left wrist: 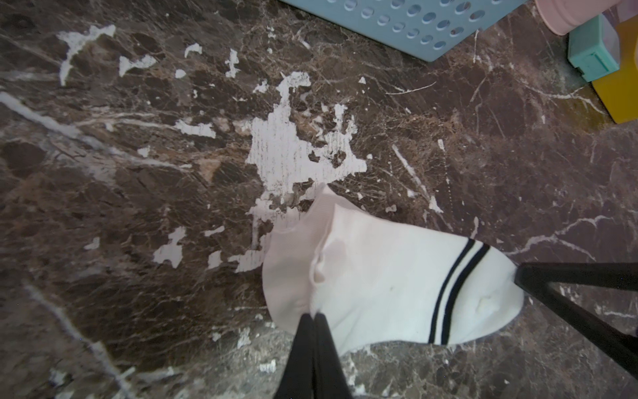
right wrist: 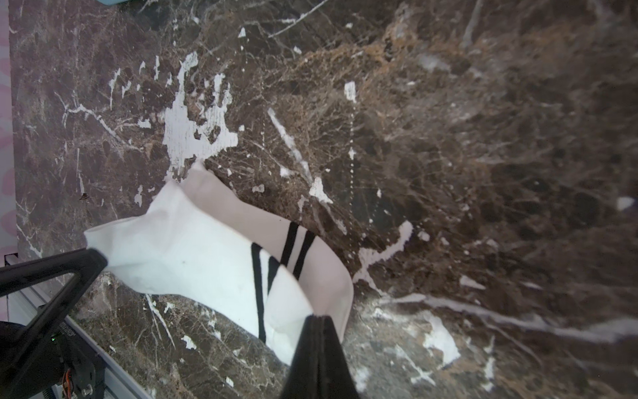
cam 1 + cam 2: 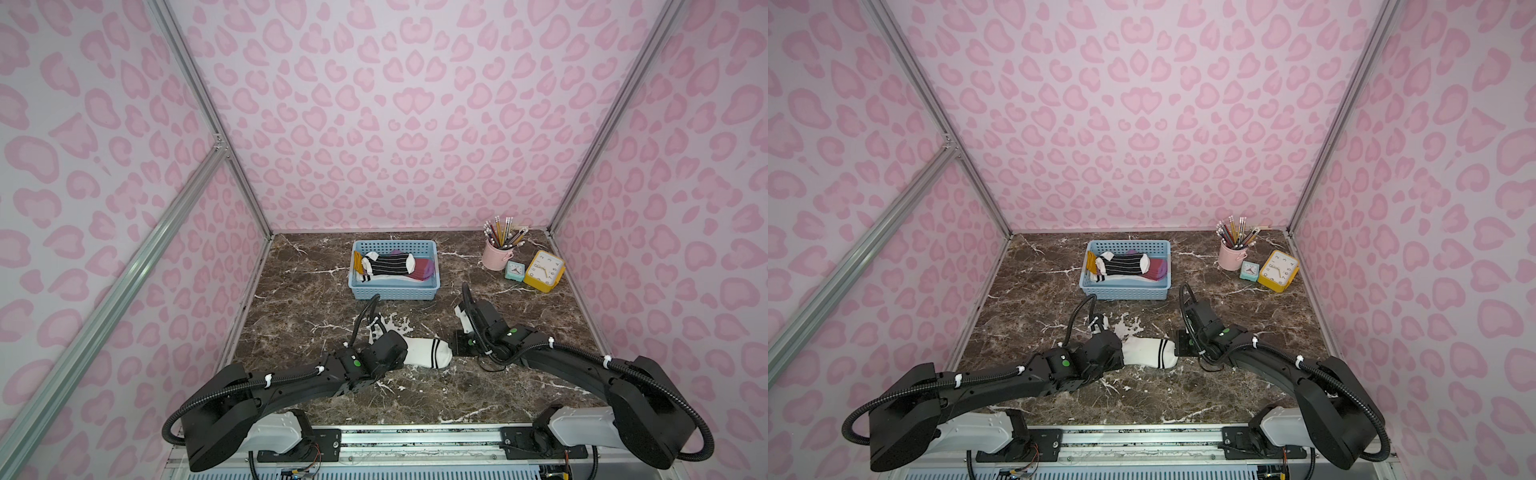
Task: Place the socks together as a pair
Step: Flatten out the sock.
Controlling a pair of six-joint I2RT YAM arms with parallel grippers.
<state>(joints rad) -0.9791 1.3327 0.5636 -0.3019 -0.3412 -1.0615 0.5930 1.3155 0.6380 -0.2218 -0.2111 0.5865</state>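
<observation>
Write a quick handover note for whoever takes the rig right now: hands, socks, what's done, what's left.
Left hand: shut, pinching the heel end of the top white sock.
Right hand: shut, pinching the same sock's toe end.
Socks: two white socks lie on the table, in front of the basket. In the basket are a black striped sock on top, a maroon sock, and what looks like another white banded sock under them.
Done: two matching white socks are out on the table, one on the other.
Left: no finished pair shows yet. The top sock probably needs laying down on its match, then the other pairs.
</observation>
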